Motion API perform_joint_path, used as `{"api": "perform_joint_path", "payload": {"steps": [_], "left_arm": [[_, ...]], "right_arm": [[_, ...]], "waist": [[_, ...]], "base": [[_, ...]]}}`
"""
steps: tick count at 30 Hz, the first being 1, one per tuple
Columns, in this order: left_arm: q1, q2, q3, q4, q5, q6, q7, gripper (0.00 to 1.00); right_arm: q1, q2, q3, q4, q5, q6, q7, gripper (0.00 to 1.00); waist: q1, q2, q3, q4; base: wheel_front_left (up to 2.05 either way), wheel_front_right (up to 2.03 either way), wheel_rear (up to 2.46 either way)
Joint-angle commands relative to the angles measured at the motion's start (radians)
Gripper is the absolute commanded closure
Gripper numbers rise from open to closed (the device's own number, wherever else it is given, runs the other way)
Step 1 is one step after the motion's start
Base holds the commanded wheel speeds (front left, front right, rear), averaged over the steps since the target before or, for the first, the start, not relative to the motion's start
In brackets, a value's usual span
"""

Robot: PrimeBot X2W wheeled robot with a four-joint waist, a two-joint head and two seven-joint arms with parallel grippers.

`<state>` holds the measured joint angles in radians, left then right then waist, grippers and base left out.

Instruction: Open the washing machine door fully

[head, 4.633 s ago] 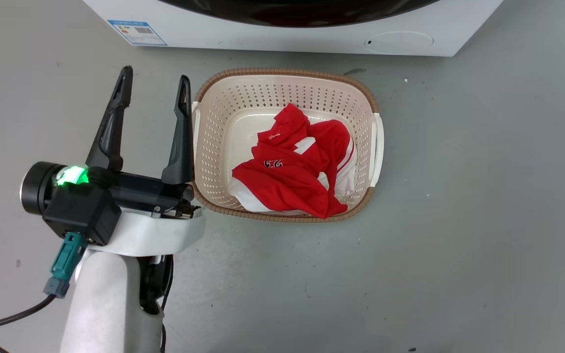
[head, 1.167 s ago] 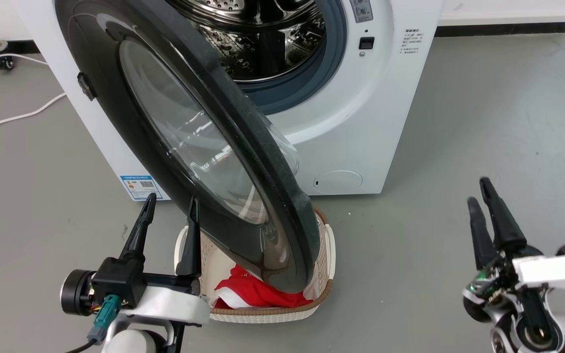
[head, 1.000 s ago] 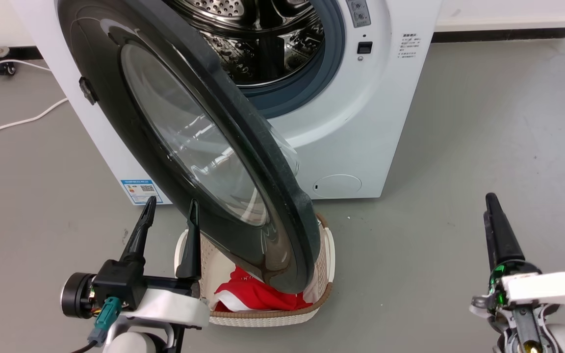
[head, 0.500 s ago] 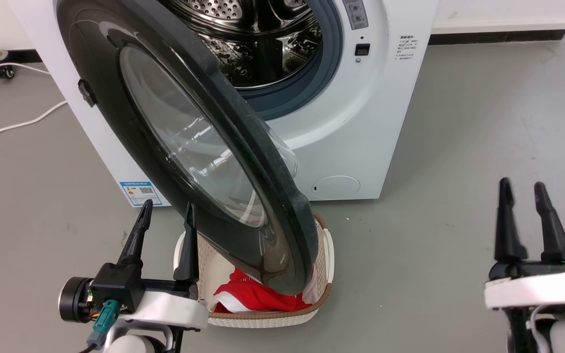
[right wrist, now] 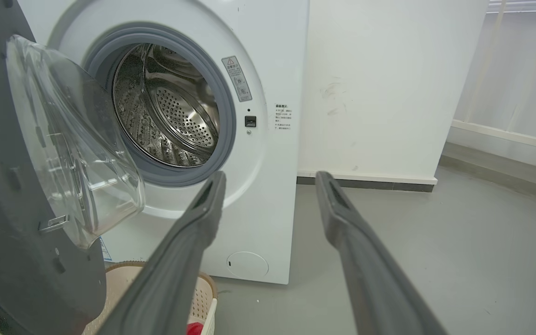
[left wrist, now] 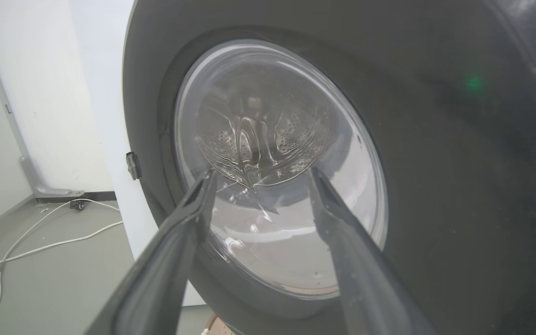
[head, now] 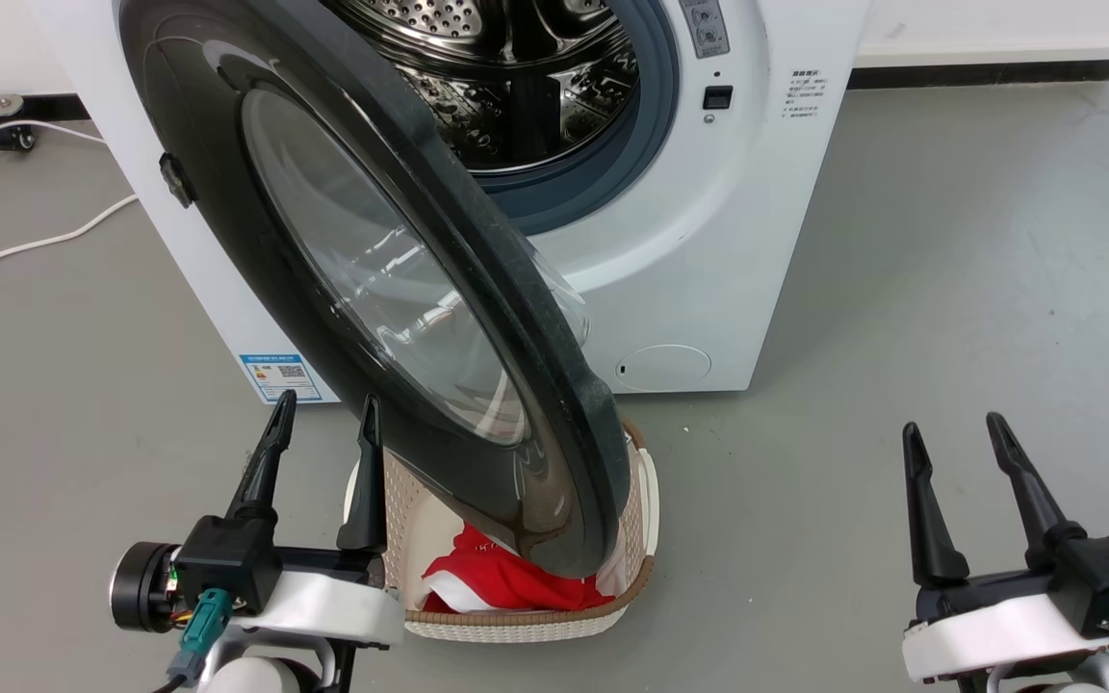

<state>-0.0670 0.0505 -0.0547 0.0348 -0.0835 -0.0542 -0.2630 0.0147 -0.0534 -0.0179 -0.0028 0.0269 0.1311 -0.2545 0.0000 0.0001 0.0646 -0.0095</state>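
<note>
Door (head: 372,289): half open, unmoved; needs a further push.
Right gripper (head: 952,423): just drawn back, fingers spread, empty.
Left gripper (head: 327,397): fingers spread, near door.

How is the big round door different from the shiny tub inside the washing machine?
The washing machine door is glossy black with a clear bulging window; the drum is shiny steel dotted with little holes. The door hangs swung out, its lower edge above the laundry basket; the drum sits back inside the machine, ringed by grey rubber. Both are round.
</note>
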Motion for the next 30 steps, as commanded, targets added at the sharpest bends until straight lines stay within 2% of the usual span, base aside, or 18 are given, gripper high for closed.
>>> {"api": "perform_joint_path", "payload": {"steps": [1, 18, 20, 21, 22, 30], "left_arm": [[0.004, 0.000, 0.003, -0.001, 0.002, -0.004, -0.002, 0.00], [-0.008, 0.000, 0.007, 0.007, 0.016, -0.013, -0.002, 0.00], [-0.009, 0.000, 0.007, 0.006, 0.013, -0.014, -0.002, 0.33], [-0.009, 0.000, 0.006, 0.005, 0.013, -0.015, -0.002, 0.95], [-0.010, 0.000, 0.006, 0.005, 0.012, -0.014, -0.002, 1.00], [-0.017, 0.000, 0.005, 0.000, 0.001, -0.020, -0.002, 1.00]], "right_arm": [[0.011, 0.005, 0.000, 0.006, 0.007, -0.001, -0.002, 0.00], [-0.015, 0.005, -0.003, 0.037, 0.032, -0.001, -0.010, 0.00], [-0.015, 0.005, -0.003, 0.035, 0.033, -0.001, -0.011, 0.00], [-0.015, 0.005, -0.003, 0.034, 0.034, -0.001, -0.011, 0.00], [-0.016, 0.005, -0.002, 0.033, 0.032, -0.001, -0.011, 0.00], [-0.018, 0.005, 0.001, 0.032, 0.042, -0.001, -0.011, 0.00]], "waist": [[0.0000, -0.0001, 0.001, 0.000], [0.0000, -0.0001, 0.014, -0.002], [0.0000, -0.0001, 0.016, -0.002], [0.0000, -0.0001, 0.018, -0.003], [0.0000, -0.0001, 0.018, -0.003], [0.0000, -0.0001, 0.025, -0.003]], "base": [[0.00, 0.00, 0.00], [0.00, 0.00, 0.00], [0.00, 0.00, 0.00], [0.00, 0.00, 0.00], [0.00, 0.00, 0.00], [0.00, 0.00, 0.00]]}}
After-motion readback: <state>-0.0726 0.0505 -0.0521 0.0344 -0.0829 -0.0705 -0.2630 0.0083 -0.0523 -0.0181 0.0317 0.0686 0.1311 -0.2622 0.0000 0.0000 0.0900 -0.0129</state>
